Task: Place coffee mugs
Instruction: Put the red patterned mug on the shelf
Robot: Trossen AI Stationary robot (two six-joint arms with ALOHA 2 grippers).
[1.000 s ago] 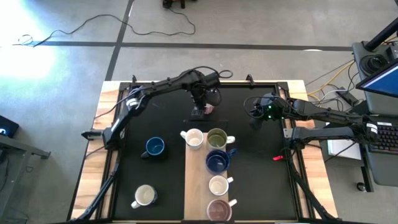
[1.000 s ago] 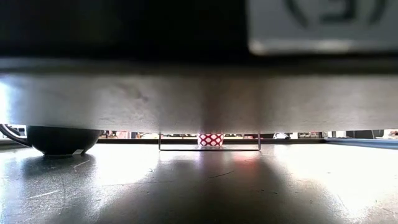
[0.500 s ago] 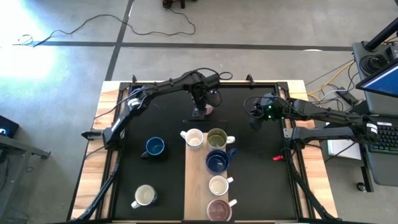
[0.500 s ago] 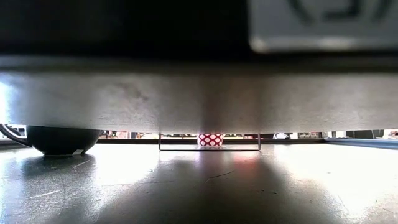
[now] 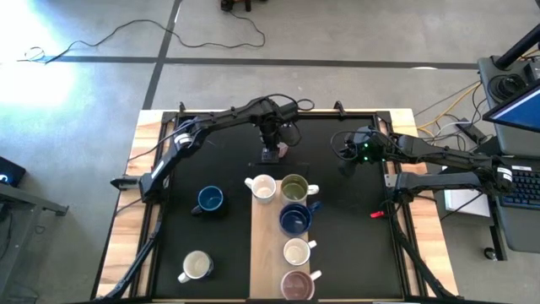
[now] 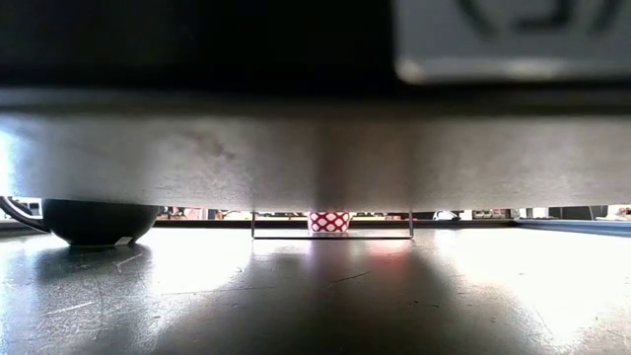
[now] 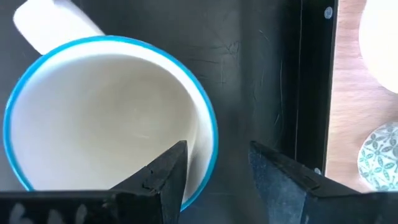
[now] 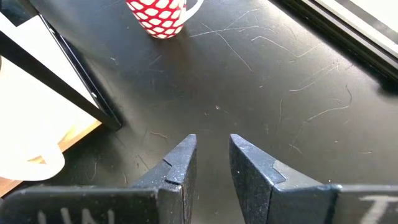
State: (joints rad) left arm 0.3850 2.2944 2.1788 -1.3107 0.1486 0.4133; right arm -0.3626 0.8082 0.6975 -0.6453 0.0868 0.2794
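Left jaws straddling the patterned mug's rim, not yet clamped.

My left gripper (image 7: 214, 171) has its jaws apart, one inside the pink-patterned mug (image 5: 283, 149) at the bench's far middle; I fear closing off-centre tips it. Right gripper (image 8: 211, 158) idles nearby, jaws slightly apart, empty.

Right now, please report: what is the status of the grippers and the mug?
Left gripper open, straddling patterned mug's wall. Right gripper open, empty, idle at right. Wooden board nearby, not touching the mug.
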